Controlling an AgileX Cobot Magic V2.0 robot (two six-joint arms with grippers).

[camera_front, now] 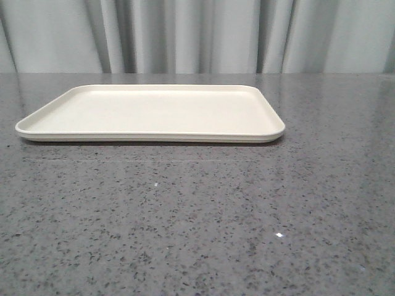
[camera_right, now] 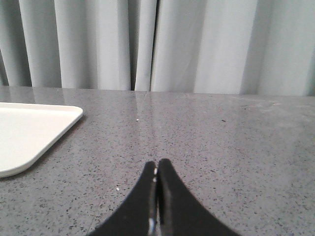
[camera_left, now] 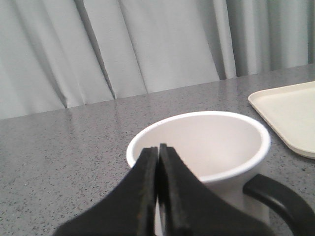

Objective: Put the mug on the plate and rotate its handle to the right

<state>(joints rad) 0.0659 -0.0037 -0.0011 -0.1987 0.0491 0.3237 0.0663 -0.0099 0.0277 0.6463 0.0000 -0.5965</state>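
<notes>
While the plate (camera_front: 150,114) sits bare on the grey desk (camera_front: 197,216), the mug (camera_left: 206,147) stands off it, right behind the left end effector (camera_left: 158,150). Both left & right end effector (camera_right: 157,167) fingers pressed together, holding nothing.

The white cylindrical mug (camera_left: 206,147) is partly hidden behind closed black jaws; its black loop handle (camera_left: 283,201) is cut off by the frame edge.
</notes>
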